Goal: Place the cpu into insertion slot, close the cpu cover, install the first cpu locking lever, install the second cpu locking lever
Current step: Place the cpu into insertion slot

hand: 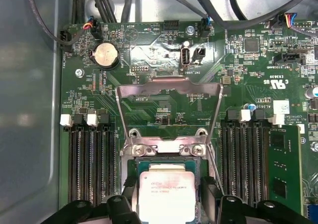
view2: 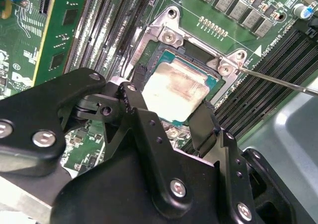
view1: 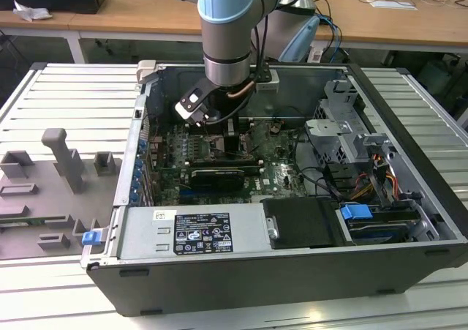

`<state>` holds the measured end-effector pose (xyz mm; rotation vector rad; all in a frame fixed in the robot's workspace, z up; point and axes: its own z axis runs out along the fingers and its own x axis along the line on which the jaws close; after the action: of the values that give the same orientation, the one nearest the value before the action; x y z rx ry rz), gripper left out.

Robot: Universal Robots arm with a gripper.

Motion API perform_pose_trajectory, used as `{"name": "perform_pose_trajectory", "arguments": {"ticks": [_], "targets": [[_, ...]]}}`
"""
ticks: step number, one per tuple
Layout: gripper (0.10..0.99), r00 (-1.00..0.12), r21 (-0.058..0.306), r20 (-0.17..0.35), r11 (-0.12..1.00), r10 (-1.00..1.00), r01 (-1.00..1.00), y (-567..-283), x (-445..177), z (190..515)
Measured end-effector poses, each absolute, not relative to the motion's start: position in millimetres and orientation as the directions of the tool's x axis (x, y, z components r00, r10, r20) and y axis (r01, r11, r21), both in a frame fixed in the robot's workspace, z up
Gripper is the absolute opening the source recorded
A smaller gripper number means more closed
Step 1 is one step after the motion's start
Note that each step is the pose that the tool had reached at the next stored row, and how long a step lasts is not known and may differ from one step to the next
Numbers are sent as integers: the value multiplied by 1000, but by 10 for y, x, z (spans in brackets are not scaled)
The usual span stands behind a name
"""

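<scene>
The cpu (hand: 166, 189) is a pale silvery square chip lying flat in the socket on the green motherboard (hand: 149, 50). Its top shows scuffed in the second wrist view, cpu (view2: 174, 92). My gripper (hand: 168, 196) reaches down over it with one black finger on each of two opposite edges, gripper (view2: 169, 110) still open around the chip. The cpu cover (hand: 169, 87), a thin silver frame with a square window, stands swung open behind the socket. A thin wire locking lever (view2: 278, 82) sticks out free beside the socket. In the exterior view the gripper (view1: 234, 136) is deep inside the case.
The open computer case (view1: 131, 198) lies on a slatted table. A black card (view1: 216, 176) sits near the socket, a power supply (view1: 190, 231) at the front, and a drive cage (view1: 351, 132) at the exterior view's right. Memory slots (hand: 89, 159) flank the socket.
</scene>
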<state>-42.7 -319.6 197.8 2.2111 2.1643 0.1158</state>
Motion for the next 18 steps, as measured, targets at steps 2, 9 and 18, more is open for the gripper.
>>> {"name": "perform_pose_trajectory", "arguments": {"ticks": [2,9,18], "targets": [[608,20,85,22,-22,1000,996,-3196,-427,1979],[541,20,85,21,-22,1000,996,-3186,-427,1979],[616,20,85,22,-22,1000,996,-3185,-427,1998]]}}
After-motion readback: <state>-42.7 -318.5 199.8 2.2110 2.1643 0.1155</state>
